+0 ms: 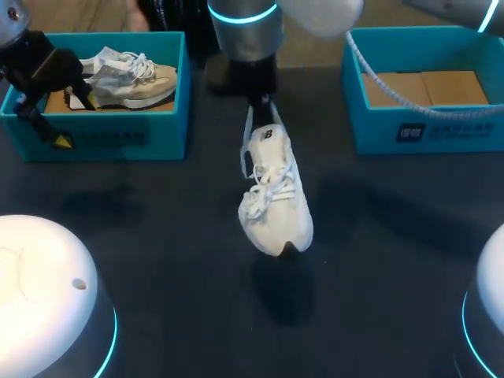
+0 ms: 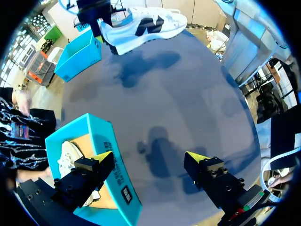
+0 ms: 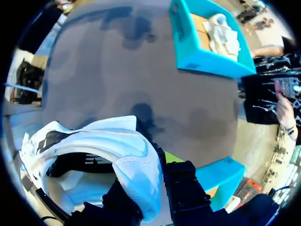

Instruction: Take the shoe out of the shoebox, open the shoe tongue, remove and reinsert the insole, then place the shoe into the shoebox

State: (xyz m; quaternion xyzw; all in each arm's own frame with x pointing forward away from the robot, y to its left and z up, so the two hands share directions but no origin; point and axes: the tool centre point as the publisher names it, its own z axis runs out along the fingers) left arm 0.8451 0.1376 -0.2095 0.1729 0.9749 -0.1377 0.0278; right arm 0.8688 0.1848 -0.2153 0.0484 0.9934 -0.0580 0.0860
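White shoe (image 1: 274, 193) is hanging roughly level over the middle of the table (image 1: 378, 236). Its shadow is falling apart from the toe, so it looks to be in the air. Your right tool (image 1: 260, 101) is clenching the heel collar. In the right wrist view the padded rim is sitting between its fingers, with one yellow tip showing outside the shoe. Laces are dangling loose down the front.

Your left tool (image 2: 150, 157) is hovering released, fingers spread wide, over the front wall of the left shoebox (image 1: 102, 138), where a beige shoe (image 1: 134, 79) is lying. The right shoebox (image 1: 425, 130) is standing well apart on the other side, showing only its cardboard floor.

You are gripping only soft collar material with the whole shoe's weight below it, so a quick swing could let it slip or twist out. Lowering it sole-first, you are likely risking a roll onto its side, leaving the tongue hard to reach. If the left tool drops straight down, one finger is lined up to strike the box wall and shove the box.
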